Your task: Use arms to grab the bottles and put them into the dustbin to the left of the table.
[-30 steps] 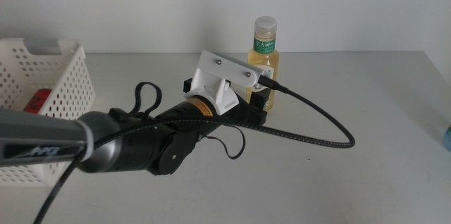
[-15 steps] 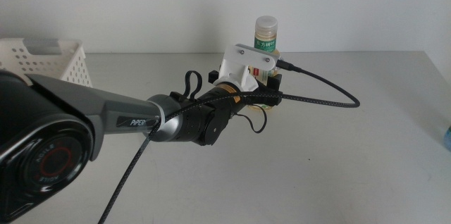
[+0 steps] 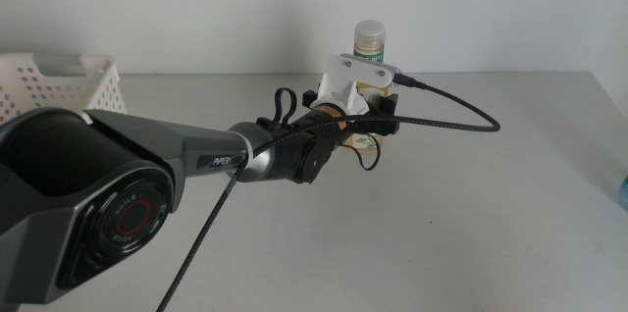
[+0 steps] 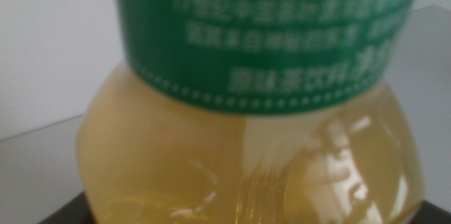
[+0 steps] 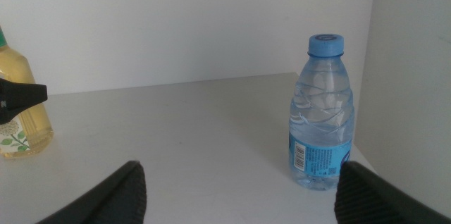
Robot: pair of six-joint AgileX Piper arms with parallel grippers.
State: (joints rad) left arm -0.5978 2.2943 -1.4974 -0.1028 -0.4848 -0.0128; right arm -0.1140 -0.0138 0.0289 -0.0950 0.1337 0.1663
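**Left arm at tea bottle; right arm waiting by water bottle**

Nearest in the middle view: the left arm's grey body [image 3: 118,194], entering from the left side and reaching diagonally across the table [image 3: 471,234] toward the far edge. A black cable [image 3: 461,121] loops off its wrist to the right.

Left gripper [image 3: 376,128]: at the lower body of the tea bottle [image 3: 370,49], under its white housing. The wrist view is filled by the bottle's yellowish belly and green label [image 4: 261,34], very close and blurred. Jaw spacing and contact with the bottle: cannot tell from either view.

Tea bottle stands upright near the far edge, against the white wall, cap visible above the housing.

Dustbin [image 3: 59,81]: white perforated basket at the far left, partly hidden behind the arm.

Right gripper [image 5: 239,189]: jaws spread wide, holding nothing. The water bottle [image 5: 320,115] stands upright with its blue cap on, beyond the jaws and nearer one of them. The tea bottle shows at that view's edge, well apart.
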